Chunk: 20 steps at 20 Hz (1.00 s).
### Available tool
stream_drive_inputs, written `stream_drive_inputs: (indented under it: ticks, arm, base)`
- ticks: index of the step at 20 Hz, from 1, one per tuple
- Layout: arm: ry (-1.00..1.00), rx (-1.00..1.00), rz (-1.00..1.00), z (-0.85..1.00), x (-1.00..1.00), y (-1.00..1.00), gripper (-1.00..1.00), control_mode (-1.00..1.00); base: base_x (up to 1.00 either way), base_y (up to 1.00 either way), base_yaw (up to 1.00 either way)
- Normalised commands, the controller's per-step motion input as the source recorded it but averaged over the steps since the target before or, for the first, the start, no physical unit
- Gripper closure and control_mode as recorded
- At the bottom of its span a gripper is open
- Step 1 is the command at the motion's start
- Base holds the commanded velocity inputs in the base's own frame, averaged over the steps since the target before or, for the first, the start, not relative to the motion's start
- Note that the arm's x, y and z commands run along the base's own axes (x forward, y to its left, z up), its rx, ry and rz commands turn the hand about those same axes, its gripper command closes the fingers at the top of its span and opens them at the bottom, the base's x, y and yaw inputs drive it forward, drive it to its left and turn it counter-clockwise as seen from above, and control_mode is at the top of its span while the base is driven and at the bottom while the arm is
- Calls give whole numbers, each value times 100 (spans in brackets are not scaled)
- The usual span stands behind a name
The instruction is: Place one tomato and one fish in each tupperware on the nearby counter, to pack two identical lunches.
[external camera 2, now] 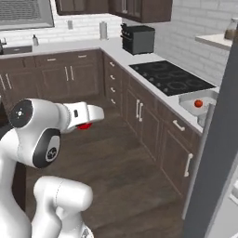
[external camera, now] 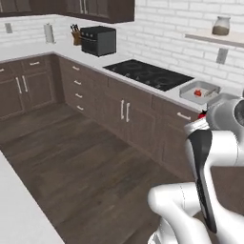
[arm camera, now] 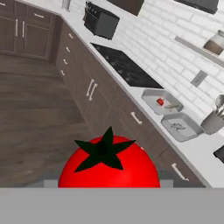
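Note:
A large red tomato (arm camera: 109,168) with a dark green stem sits right in front of the hand camera and hides the finger tips. My gripper (external camera 2: 84,124) is shut on it, in mid-air over the wooden floor, well short of the counter (arm camera: 197,148). Two light-grey tupperware trays lie side by side on that counter past the stove. The farther tupperware (arm camera: 148,94) holds a small tomato (arm camera: 160,102) and a pale fish (arm camera: 171,106). In the nearer tupperware (arm camera: 168,127) lies one fish (arm camera: 178,127). The left base view also shows the farther tupperware (external camera: 187,87) with its tomato (external camera: 198,93).
A black cooktop (external camera: 147,74) is set into the counter before the trays, and a black toaster (external camera: 98,40) stands toward the corner. A wall shelf carries a jar (external camera: 221,26). A grey utensil pot (arm camera: 213,122) stands just behind the nearer tray. Dark cabinet fronts line the wooden floor (external camera: 71,157).

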Motion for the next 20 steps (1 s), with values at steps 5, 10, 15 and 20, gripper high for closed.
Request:
stream_drive_inputs:
  ticks: [5,10,15,20]
  arm:
    - [0,0,0,0,0,0,100,100]
    - [0,0,0,0,0,0,100,100]
    - [0,0,0,0,0,0,100,100]
    - [0,0,0,0,0,0,100,100]
  base:
    - [100,4,-22]
    - [98,0,-60]
    - [77,0,-72]
    - [71,12,-73]
